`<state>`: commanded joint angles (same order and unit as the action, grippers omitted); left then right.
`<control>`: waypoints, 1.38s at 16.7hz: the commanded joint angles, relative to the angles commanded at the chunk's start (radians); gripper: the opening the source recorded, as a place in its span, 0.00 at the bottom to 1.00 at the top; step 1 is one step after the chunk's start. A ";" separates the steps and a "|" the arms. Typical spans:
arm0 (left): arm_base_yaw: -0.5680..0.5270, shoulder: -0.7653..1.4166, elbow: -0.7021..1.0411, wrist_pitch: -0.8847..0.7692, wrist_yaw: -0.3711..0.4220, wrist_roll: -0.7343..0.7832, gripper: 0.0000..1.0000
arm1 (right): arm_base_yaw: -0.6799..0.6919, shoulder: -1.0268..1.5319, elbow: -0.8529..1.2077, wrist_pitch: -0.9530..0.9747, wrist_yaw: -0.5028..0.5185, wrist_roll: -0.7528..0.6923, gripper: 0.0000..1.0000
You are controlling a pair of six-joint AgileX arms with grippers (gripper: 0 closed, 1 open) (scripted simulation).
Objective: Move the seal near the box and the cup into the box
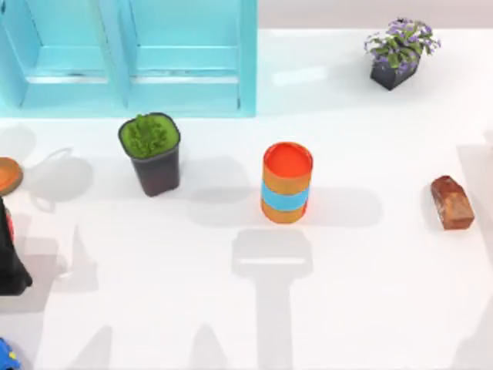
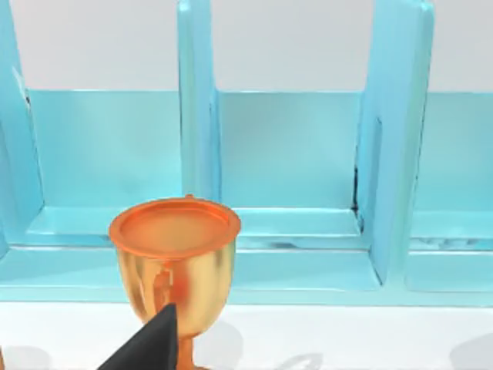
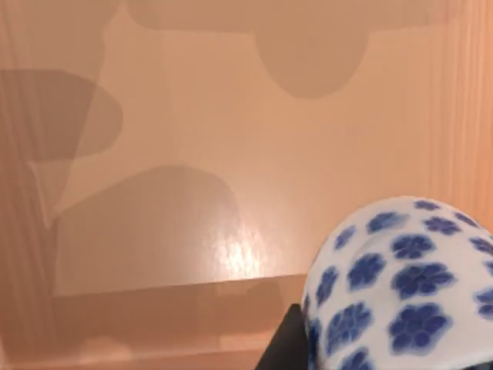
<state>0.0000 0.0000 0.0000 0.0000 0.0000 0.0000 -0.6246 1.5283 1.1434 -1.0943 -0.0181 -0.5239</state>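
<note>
- While the right gripper [image 3: 296, 343] is hanging over the box [image 3: 192, 193], it is clamping the cup [image 3: 408, 285], as I judge it. One dark jaw is pressing against the white, blue-flowered wall, and the other is hiding behind the cup.
- The cup is sitting close under the right wrist camera with the tan floor of the box spreading beneath it. That is probably why it is being held there: it is lined up for a drop inside.
- Whether the cup is hanging clear of the box floor or touching it is not showing.
- The left gripper [image 2: 146, 348] is poking in as a dark wedge just in front of a gold goblet [image 2: 173, 262]. How far it is open, I cannot tell.
- In the top view the left arm [image 1: 9, 258] is idling at the table's 9 o'clock edge. The goblet's rim is being cut off just beyond it, and a blue scrap [image 1: 6, 356] at 7 o'clock is too clipped to name.
- An orange cylinder [image 1: 287, 183] with a blue band is standing upright near the table's centre.
- The seal [image 1: 451, 202] is lying at 3 o'clock, touched by neither gripper, so its half of the task is looking undone. How it is lying relative to the box cannot be judged.
- A green plant pot [image 1: 151, 153] is standing at 10 o'clock.
- Farthest off, a cyan shelf [image 1: 127, 58] is filling 11 o'clock and a purple-flowered pot [image 1: 398, 52] is sitting at 1 o'clock.
</note>
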 joint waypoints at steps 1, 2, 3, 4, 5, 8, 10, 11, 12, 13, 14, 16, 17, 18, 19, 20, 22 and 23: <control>0.000 0.000 0.000 0.000 0.000 0.000 1.00 | -0.004 0.005 -0.012 0.031 -0.004 0.013 0.00; 0.000 0.000 0.000 0.000 0.000 0.000 1.00 | -0.005 0.008 -0.028 0.059 -0.008 0.021 0.00; 0.000 0.000 0.000 0.000 0.000 0.000 1.00 | -0.005 0.012 -0.047 0.085 -0.010 0.024 0.00; 0.000 0.000 0.000 0.000 0.000 0.000 1.00 | -0.003 0.016 -0.069 0.106 -0.010 0.021 0.00; 0.000 0.000 0.000 0.000 0.000 0.000 1.00 | -0.001 0.020 -0.094 0.125 -0.010 0.013 0.00; 0.000 0.000 0.000 0.000 0.000 0.000 1.00 | 0.009 0.032 -0.161 0.161 0.002 -0.025 0.00; 0.000 0.000 0.000 0.000 0.000 0.000 1.00 | 0.022 0.043 -0.201 0.176 0.013 -0.055 0.00; 0.000 0.000 0.000 0.000 0.000 0.000 1.00 | 0.025 0.047 -0.210 0.179 0.016 -0.063 0.00; 0.000 0.000 0.000 0.000 0.000 0.000 1.00 | 0.026 0.047 -0.211 0.180 0.017 -0.064 0.00; 0.000 0.000 0.000 0.000 0.000 0.000 1.00 | 0.026 0.047 -0.211 0.180 0.017 -0.064 0.00; 0.000 0.000 0.000 0.000 0.000 0.000 1.00 | 0.026 0.047 -0.211 0.180 0.017 -0.064 0.00; 0.000 0.000 0.000 0.000 0.000 0.000 1.00 | 0.026 0.047 -0.211 0.180 0.017 -0.064 0.08; 0.000 0.000 0.000 0.000 0.000 0.000 1.00 | 0.026 0.047 -0.211 0.180 0.017 -0.064 0.15; 0.000 0.000 0.000 0.000 0.000 0.000 1.00 | 0.026 0.047 -0.211 0.180 0.017 -0.064 0.23; 0.000 0.000 0.000 0.000 0.000 0.000 1.00 | 0.026 0.047 -0.211 0.180 0.017 -0.064 0.30; 0.000 0.000 0.000 0.000 0.000 0.000 1.00 | 0.026 0.047 -0.211 0.180 0.017 -0.064 0.38; 0.000 0.000 0.000 0.000 0.000 0.000 1.00 | 0.026 0.047 -0.211 0.180 0.017 -0.064 0.53; 0.000 0.000 0.000 0.000 0.000 0.000 1.00 | 0.026 0.047 -0.211 0.180 0.017 -0.064 0.60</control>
<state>0.0000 0.0000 0.0000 0.0000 0.0000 0.0000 -0.5989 1.5758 0.9327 -0.9145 -0.0016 -0.5878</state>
